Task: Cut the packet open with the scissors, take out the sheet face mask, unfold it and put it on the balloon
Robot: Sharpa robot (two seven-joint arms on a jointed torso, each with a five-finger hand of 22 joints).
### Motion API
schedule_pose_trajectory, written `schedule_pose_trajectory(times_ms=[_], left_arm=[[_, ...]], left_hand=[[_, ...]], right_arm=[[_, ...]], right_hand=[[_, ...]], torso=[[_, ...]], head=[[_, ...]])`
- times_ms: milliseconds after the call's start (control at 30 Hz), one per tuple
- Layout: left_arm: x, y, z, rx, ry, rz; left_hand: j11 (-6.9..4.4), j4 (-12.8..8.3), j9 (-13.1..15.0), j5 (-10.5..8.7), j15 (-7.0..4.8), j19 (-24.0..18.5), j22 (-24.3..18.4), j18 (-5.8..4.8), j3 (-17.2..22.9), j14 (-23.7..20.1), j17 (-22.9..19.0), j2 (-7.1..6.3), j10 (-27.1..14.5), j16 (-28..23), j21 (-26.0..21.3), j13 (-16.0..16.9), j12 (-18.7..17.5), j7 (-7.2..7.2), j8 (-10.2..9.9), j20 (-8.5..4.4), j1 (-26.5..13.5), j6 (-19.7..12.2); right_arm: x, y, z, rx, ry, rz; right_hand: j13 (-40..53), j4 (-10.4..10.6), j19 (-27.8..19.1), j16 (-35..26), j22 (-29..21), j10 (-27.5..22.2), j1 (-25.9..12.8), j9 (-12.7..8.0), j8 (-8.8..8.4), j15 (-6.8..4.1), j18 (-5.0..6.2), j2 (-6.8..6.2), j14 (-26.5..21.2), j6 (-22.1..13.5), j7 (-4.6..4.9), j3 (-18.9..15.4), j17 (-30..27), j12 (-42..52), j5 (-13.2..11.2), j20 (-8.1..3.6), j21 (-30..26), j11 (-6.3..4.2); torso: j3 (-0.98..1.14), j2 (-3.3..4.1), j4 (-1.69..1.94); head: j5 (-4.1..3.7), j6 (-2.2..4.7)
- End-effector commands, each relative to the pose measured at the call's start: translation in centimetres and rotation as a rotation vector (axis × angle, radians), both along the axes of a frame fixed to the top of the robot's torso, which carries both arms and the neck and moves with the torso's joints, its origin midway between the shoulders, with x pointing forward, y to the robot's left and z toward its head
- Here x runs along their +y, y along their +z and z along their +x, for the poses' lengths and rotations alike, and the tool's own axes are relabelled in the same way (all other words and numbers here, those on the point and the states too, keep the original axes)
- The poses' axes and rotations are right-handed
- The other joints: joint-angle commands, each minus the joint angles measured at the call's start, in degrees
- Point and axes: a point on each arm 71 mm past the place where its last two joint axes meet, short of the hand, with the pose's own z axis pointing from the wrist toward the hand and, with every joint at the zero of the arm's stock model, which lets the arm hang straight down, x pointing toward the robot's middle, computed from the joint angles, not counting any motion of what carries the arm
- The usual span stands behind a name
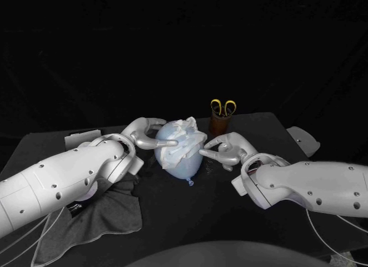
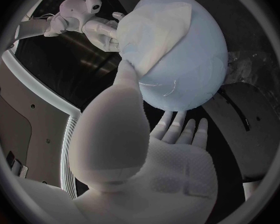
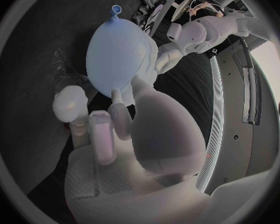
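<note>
A pale blue balloon (image 1: 184,161) stands at the table's middle, knot (image 3: 115,10) toward me, with the white sheet face mask (image 1: 182,135) lying crumpled over its top. My left hand (image 1: 144,134) clasps the balloon (image 2: 196,64) from the left: its thumb presses the mask's edge (image 2: 154,35) and its fingers (image 2: 177,125) reach behind the balloon. From the right, my right hand (image 1: 225,149) reaches to the balloon (image 3: 118,52) with its thumb and a finger close to the skin. The yellow-handled scissors (image 1: 223,107) stand in a brown holder behind the balloon.
A grey cloth (image 1: 104,214) lies at the front left under my left arm. Pale flat pieces sit at the table's right edge (image 1: 304,140) and left edge (image 1: 80,137). A crinkled clear wrapper (image 2: 255,64) lies on the table beside the balloon.
</note>
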Motion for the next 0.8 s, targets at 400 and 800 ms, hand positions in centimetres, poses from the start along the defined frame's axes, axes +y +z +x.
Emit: schedule_pose_trajectory(times_ms=[400,800], left_arm=[[-0.4,0.0,-0.3,0.020,-0.013,-0.007],[-0.7,-0.1,-0.2,0.025,-0.010,-0.013]], left_hand=[[0.06,-0.04,0.07,0.02,-0.01,-0.25,-0.05,-0.35,0.22,0.37,0.08,0.07,0.48,0.12,-0.38,0.07,0.14,7.52,0.15,-0.05,0.76,0.44],[0.48,-0.07,0.69,-0.11,0.50,-0.34,-0.14,0.46,1.20,2.74,0.57,0.60,2.01,1.46,-0.48,0.16,0.32,7.83,0.83,-0.20,1.16,2.11]], right_arm=[[1.5,-0.2,0.4,-0.021,0.023,0.005],[2.2,0.1,0.5,-0.061,0.028,0.031]], right_hand=[[0.17,0.93,0.07,0.18,4.46,0.35,-0.96,0.05,-0.43,-0.18,0.04,0.00,4.66,-0.33,0.13,-1.25,9.53,0.17,-0.56,-0.17,-0.44,-0.09],[-0.37,1.25,-0.33,0.03,4.24,-0.27,-0.58,-0.04,-1.00,0.02,0.15,0.18,4.50,-1.30,0.42,-2.01,9.09,-0.23,-0.60,-0.05,-1.25,0.17]], torso=[[-0.01,0.05,0.10],[0.01,0.06,-0.02]], head=[[0.06,0.05],[0.08,0.15]])
